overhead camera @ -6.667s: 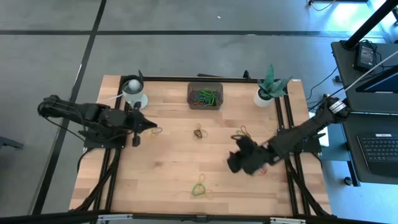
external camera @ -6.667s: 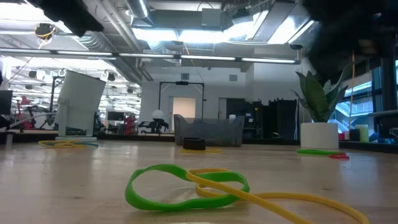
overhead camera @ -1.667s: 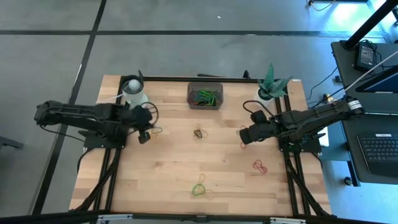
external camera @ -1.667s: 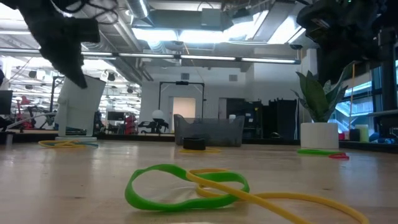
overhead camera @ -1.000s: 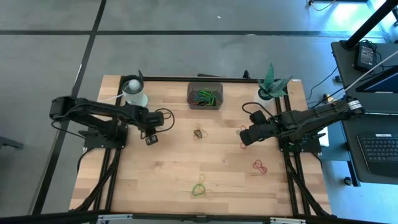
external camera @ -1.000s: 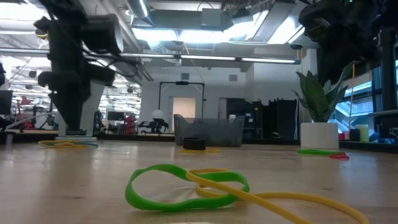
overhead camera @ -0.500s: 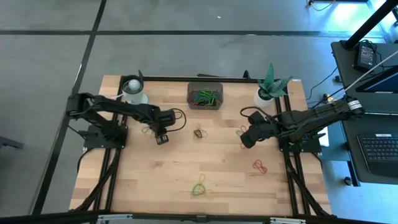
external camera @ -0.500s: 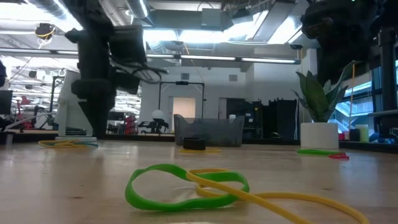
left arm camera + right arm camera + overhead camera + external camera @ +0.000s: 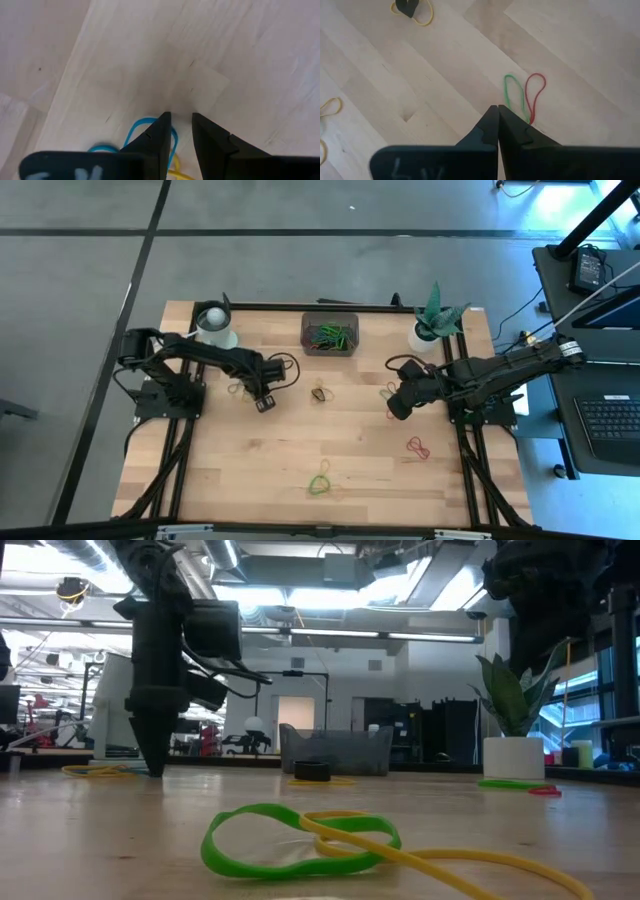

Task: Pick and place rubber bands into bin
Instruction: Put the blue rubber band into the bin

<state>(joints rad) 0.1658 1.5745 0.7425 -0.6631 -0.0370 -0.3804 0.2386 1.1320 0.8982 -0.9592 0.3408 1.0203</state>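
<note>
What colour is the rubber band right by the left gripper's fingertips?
Blue rubber band, clearest in the left wrist view.

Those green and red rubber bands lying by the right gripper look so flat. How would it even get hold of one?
Probably from straight above. The green and red rubber bands lie flat on the table, so no side offers an edge. The right gripper, now shut, would open and straddle the green loop's near strand, then pinch it.

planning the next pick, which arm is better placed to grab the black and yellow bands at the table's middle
Left. The left hand is nearer the black and yellow bands with its tips slightly apart; the right hand, tips together, hangs by the green and red bands.
</note>
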